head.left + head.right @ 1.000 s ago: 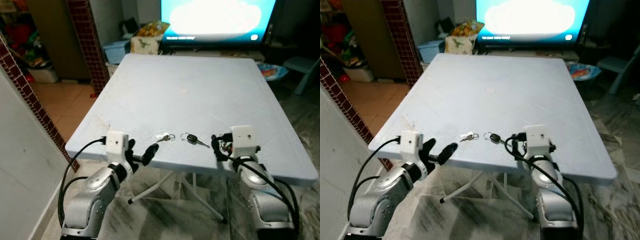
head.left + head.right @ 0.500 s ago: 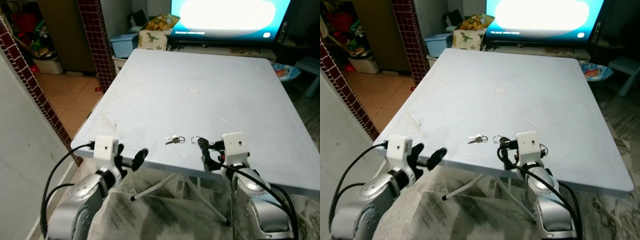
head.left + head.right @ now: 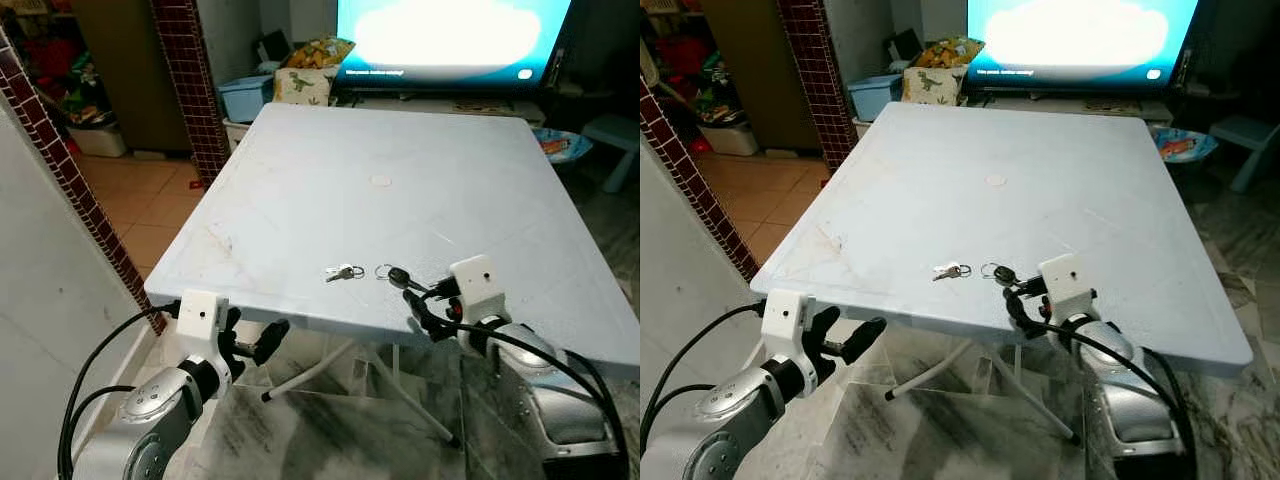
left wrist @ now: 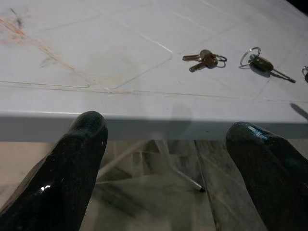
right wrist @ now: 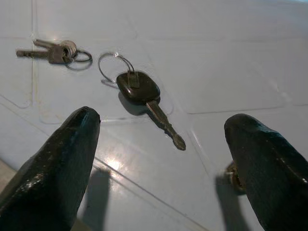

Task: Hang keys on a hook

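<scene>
a pale blue worktop stands in front of the robot, and three sets of keys lie on it near the front edge. the small bunch of keys sits to the left; just beside it, to the right and not touching, is the black-headed key on its ring, blade pointing toward the front right of the worktop.

the right pincer hovers over the front edge of the worktop, just short of the black-headed key, with its two black fingers spread wide and nothing between them. in the right wrist view the key lies between the lines of the two fingers, ahead of the tips.

the left pincer is a little above and in front of the worktop's front edge, off to the left, well apart from the keys. its fingers are also spread wide and hold nothing.

behind the worktop a bright screen glows, and a brick-tiled pillar stands to the left.
</scene>
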Robot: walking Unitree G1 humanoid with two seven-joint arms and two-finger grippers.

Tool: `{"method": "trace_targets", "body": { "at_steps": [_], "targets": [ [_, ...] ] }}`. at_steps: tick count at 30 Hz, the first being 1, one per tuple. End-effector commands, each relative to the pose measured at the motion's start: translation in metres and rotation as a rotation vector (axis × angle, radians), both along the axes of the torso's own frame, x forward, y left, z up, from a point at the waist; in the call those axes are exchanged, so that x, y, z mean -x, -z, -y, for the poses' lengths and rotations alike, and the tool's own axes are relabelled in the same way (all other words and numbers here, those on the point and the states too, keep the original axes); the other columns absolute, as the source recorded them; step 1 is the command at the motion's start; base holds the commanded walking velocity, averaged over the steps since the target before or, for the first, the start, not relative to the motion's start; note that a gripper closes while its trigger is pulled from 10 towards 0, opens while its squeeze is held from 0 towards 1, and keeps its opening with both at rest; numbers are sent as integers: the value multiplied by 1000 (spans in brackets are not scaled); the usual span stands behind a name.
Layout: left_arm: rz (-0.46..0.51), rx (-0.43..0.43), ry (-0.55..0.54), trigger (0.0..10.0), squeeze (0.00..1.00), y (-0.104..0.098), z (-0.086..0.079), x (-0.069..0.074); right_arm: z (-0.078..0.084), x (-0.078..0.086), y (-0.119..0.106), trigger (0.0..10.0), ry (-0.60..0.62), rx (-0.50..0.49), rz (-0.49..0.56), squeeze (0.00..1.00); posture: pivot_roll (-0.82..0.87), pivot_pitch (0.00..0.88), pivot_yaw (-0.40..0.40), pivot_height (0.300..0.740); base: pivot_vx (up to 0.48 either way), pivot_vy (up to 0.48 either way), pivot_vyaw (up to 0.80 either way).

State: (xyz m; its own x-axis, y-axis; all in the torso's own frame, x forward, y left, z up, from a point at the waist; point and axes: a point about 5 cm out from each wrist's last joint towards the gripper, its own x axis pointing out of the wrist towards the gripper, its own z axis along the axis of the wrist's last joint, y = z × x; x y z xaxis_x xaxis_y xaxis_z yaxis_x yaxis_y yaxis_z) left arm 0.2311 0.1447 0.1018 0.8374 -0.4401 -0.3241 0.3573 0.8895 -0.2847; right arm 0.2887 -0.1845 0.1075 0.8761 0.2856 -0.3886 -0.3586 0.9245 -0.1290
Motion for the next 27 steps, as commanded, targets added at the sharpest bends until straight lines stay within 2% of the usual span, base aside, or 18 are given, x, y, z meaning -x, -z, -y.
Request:
{"method": "trace_targets", "body": {
  "at_steps": [1, 7, 14, 21, 27],
  "targets": [
    [24, -9, 23, 10000, 0, -8, 1, -2, 6, -7, -5, 10000, -2, -2, 25, 0, 8, 49, 52, 740, 0, 0, 0],
    [27, -17, 37, 10000, 0, -10, 0, -2, 3, -19, -13, 10000, -65, -30, 68, 0, 22, 51, 60, 740, 0, 0, 0],
    [34, -18, 51, 10000, 0, -12, 3, -5, -9, -31, -18, 10000, -137, -63, 102, 0, 29, 46, 65, 740, 0, 0, 0],
    [35, -21, 62, 10000, 0, -13, 5, -6, -13, -33, -13, 10000, -206, -88, 82, 0, 32, 44, 65, 740, 0, 0, 0],
    [39, -21, 65, 10000, 0, -13, 6, -8, -9, -35, -8, 10000, -223, -73, 64, 0, 33, 44, 66, 740, 0, 0, 0]
  ]
}}
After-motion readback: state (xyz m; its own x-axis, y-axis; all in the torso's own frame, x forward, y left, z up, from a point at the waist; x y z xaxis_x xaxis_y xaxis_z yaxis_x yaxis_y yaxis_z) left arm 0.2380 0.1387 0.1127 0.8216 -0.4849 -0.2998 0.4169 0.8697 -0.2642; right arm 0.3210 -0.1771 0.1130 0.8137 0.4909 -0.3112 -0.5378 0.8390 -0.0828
